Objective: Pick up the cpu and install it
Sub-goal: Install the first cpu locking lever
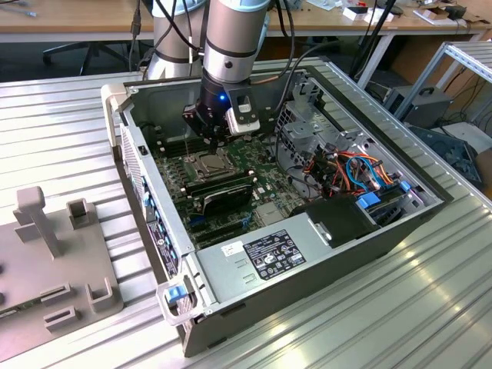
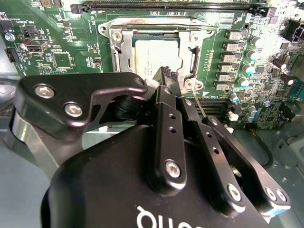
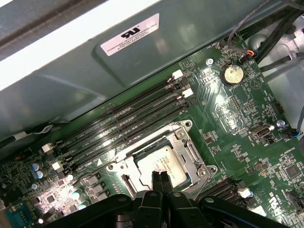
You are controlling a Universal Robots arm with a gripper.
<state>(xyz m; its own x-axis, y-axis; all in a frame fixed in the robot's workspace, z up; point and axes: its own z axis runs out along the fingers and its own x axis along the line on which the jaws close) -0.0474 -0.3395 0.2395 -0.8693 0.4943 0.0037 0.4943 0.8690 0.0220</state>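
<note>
The cpu (image 3: 159, 160), a flat silver-grey square, lies in the socket on the green motherboard (image 3: 228, 128) with a shiny metal frame (image 3: 190, 154) around it. In the second wrist view the cpu (image 2: 154, 56) lies just beyond my black fingertips (image 2: 172, 76). My gripper (image 3: 160, 178) hangs directly over the cpu's near edge. Its two fingers are pressed together, shut, with nothing between them. In the exterior view the gripper (image 1: 214, 139) reaches down into the open computer case, just above the cpu (image 1: 210, 163).
Black memory slots (image 3: 128, 121) run beside the socket, close to the case wall (image 3: 95, 80). A power supply (image 1: 261, 257), a black drive box (image 1: 338, 221) and coloured cables (image 1: 350, 171) fill the case's other end. A grey fixture block (image 1: 46, 254) stands on the ribbed table at the exterior view's left.
</note>
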